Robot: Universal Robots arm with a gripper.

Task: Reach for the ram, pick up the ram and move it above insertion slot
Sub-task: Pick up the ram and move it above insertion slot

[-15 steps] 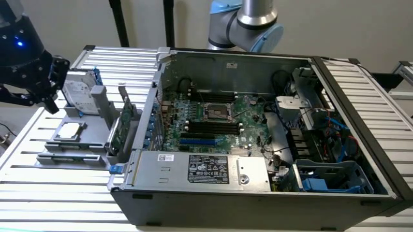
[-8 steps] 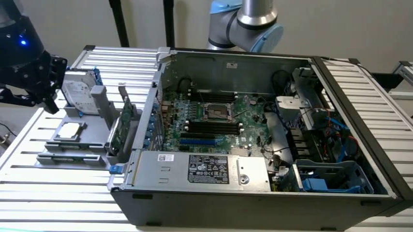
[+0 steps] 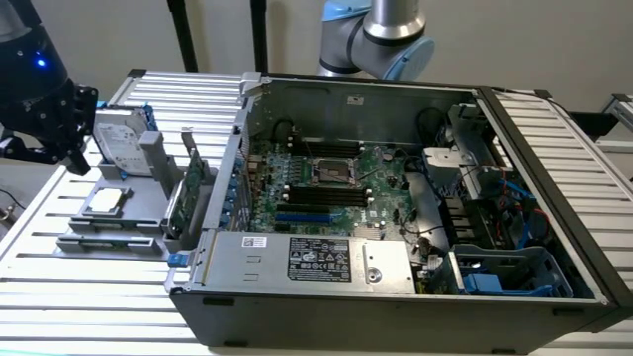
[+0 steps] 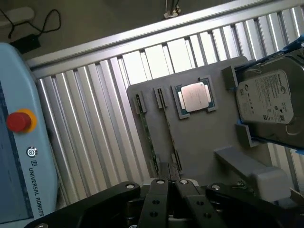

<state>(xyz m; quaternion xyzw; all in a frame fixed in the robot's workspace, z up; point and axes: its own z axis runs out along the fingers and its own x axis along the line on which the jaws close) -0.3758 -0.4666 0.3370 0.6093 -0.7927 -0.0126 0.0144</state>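
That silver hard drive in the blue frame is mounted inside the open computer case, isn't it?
Not quite. The silver hard drive in the blue frame stands on the grey tray outside the open computer case, as the exterior view shows.

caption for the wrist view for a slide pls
Shut fingers hover over a gray tray holding two ram sticks, a processor and a hard drive

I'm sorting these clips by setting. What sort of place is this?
Probably a robotics lab bench for computer assembly: an open desktop case with its motherboard exposed, a gray fixture tray holding a hard drive and a processor chip, all on a slatted metal table.
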